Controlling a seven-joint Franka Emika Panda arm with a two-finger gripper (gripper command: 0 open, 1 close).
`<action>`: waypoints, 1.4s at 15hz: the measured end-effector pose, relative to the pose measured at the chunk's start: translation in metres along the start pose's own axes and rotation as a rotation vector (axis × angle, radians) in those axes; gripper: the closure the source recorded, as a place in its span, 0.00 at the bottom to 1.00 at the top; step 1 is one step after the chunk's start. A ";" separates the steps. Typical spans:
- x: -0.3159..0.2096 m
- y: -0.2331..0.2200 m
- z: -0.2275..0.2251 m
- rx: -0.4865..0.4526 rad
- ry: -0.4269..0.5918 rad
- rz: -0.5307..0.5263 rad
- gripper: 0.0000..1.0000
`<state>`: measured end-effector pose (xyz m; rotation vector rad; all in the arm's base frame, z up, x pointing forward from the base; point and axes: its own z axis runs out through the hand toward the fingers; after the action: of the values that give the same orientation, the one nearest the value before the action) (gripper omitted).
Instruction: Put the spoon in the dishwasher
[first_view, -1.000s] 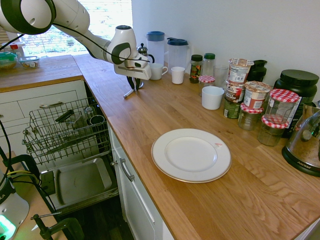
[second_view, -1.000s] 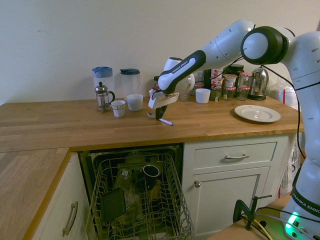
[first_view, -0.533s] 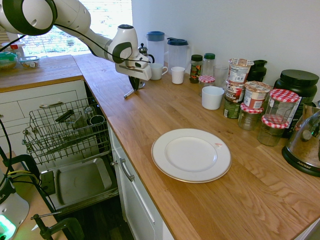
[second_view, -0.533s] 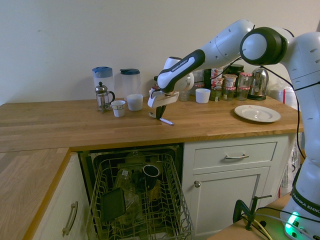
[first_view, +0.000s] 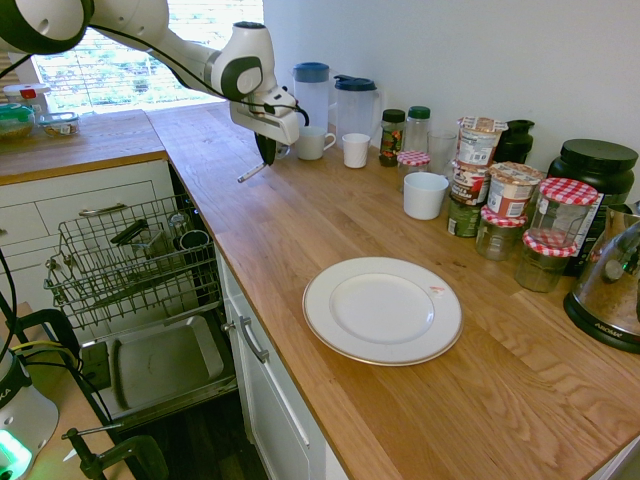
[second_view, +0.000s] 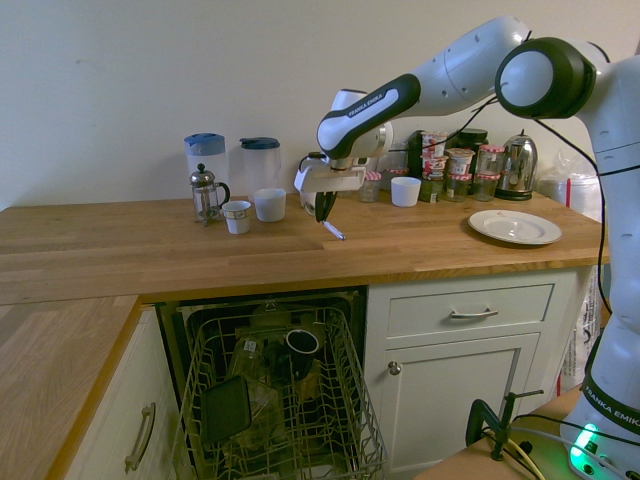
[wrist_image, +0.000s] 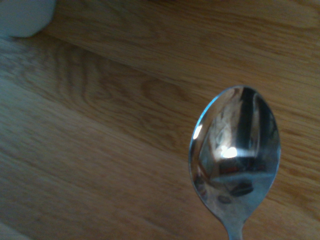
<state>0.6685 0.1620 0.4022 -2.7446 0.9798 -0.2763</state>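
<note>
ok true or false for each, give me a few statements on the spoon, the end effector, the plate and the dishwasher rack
1. The shiny silver metal spoon is held in the end effector. True.
2. The spoon lies in the grey wire dishwasher rack. False: it is over the wooden counter.
3. The round white plate stands in the rack. False: it lies on the counter.
4. A glass french press with a black handle stands beside a patterned white cup. True.
5. The dishwasher rack is bare. False: it holds a dark mug, among other things.
</note>
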 end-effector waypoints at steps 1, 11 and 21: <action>-0.012 -0.006 -0.014 -0.010 0.004 0.000 1.00; -0.130 -0.030 -0.038 -0.027 -0.043 0.059 1.00; -0.246 0.042 0.003 -0.032 -0.030 0.198 1.00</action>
<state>0.4574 0.2882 0.3632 -2.6450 1.2469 -0.1873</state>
